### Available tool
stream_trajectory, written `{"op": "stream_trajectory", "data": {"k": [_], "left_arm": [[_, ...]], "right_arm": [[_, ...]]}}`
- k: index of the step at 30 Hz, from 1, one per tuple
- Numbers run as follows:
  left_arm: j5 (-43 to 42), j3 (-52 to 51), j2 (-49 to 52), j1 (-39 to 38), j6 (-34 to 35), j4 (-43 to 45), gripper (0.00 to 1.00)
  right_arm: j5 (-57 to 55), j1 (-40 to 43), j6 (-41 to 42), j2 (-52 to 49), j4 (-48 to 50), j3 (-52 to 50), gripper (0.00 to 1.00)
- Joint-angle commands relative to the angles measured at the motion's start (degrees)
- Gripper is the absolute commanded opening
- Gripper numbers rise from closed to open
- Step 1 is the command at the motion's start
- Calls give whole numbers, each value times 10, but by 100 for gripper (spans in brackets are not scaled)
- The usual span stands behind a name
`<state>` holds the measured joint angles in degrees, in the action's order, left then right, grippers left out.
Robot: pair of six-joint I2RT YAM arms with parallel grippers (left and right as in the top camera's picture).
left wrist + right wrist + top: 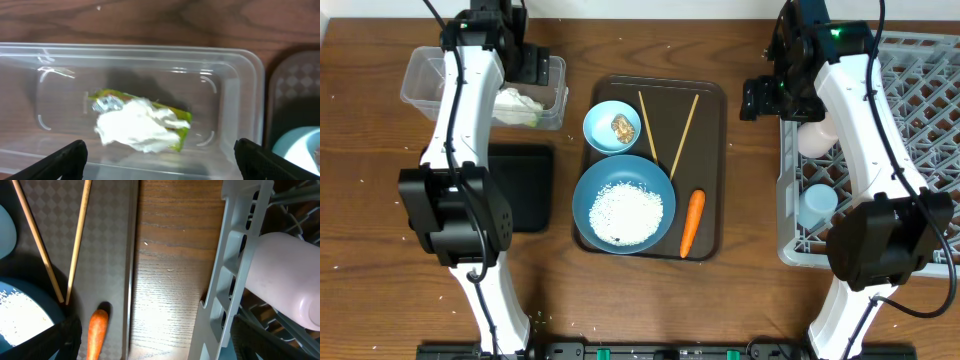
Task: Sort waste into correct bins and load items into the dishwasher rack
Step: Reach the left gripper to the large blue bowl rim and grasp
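Note:
The clear tub (420, 75) at the back left holds crumpled white tissue (137, 127) on a yellow-green and silver wrapper (107, 100). My left gripper (160, 162) hovers open and empty above the tub. The black tray (525, 185) lies in front of it. The large blue bowl (623, 205) holds white rice (627, 212). The small light blue bowl (612, 127) holds a brown lump (622, 126). Two chopsticks (670, 130) and the carrot (691, 222) lie on the brown tray. My right gripper (155, 340) is open and empty between the tray and the grey rack (920, 120). The pinkish cup (280, 275) and light blue cup (817, 205) lie in the rack.
The dark brown serving tray (712, 110) sits mid-table with the bowls, chopsticks and carrot on it. Bare wooden table (175, 270) lies between the tray and the rack. A few rice grains are scattered on the table near the left front.

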<state>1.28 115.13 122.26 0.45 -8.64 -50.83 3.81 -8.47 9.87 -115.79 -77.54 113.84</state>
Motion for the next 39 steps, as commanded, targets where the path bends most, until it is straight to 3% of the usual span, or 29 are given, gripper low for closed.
{"op": "stream_trajectory", "data": {"k": [1,5,9,15,22,29,39], "left_arm": [[-63,11,-29,-35,-7,-20,95],[-118,11,-50,-108,-7,-61,94],[-118,3,-43,-202,-3,-104,93],[-118,-26,-23,-313,82,-150,84],[-107,-96,-23,-406,124,-140,82],[-92,-191,-23,-451,195,-70,82],[-92,-223,-23,-477,195,-22,82]], "right_arm": [[-6,7,2,8,0,7,88],[-6,7,2,8,2,7,88],[-6,7,0,8,4,7,88],[-10,7,-6,8,0,7,88],[-38,11,-10,8,12,7,92],[-20,62,-9,8,47,7,93],[-3,112,-9,8,40,7,91]]}}
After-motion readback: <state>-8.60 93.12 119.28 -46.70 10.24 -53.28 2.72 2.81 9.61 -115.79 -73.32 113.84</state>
